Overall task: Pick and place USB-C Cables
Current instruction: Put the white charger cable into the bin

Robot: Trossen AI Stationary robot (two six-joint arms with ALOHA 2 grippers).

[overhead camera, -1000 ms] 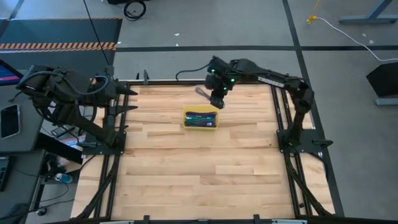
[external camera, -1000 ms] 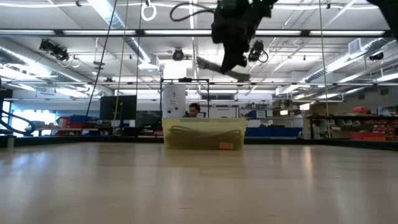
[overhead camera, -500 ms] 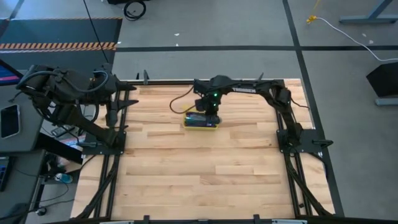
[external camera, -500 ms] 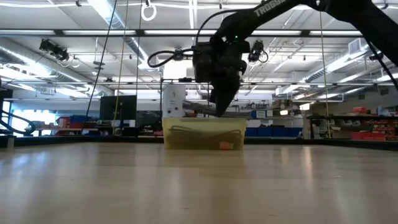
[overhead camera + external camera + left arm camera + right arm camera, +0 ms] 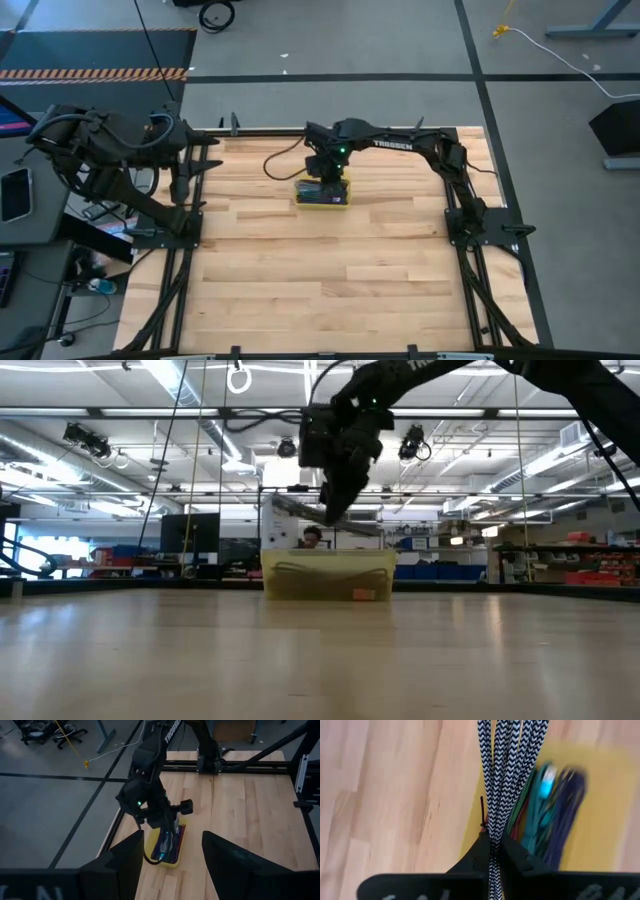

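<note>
My right gripper [image 5: 335, 512] hangs over the yellow tray [image 5: 328, 578], shut on a grey bundle of black-and-white braided cable [image 5: 507, 760]. In the high view it stands above the tray's [image 5: 300, 201] far-middle part. Teal [image 5: 540, 815], purple [image 5: 567, 805], green and maroon cable bundles lie inside the tray [image 5: 612, 825]. My left gripper [image 5: 170, 870] waits open at the table's left edge [image 5: 205, 165], looking across at the right arm and the tray [image 5: 176, 859]. My right gripper pinches the braided bundle between its two fingers, near its middle [image 5: 492, 837], coming from above. The fingers lie across the bundle. It is lifted clear above the tray, roughly level, one end [image 5: 278, 501] sticking out to each side of the fingers.
The tray sits in the far middle of the wooden table [image 5: 330, 270]. Black frame rails [image 5: 455, 200] run along the table's sides. A person shows behind the tray in the low view [image 5: 312, 538], beyond the table.
My right gripper has carried the braided bundle from high beyond the tray's far side toward the table's near and left edges, over the tray. It came down close to the rim, then rose a little. It stayed shut on the bundle.
</note>
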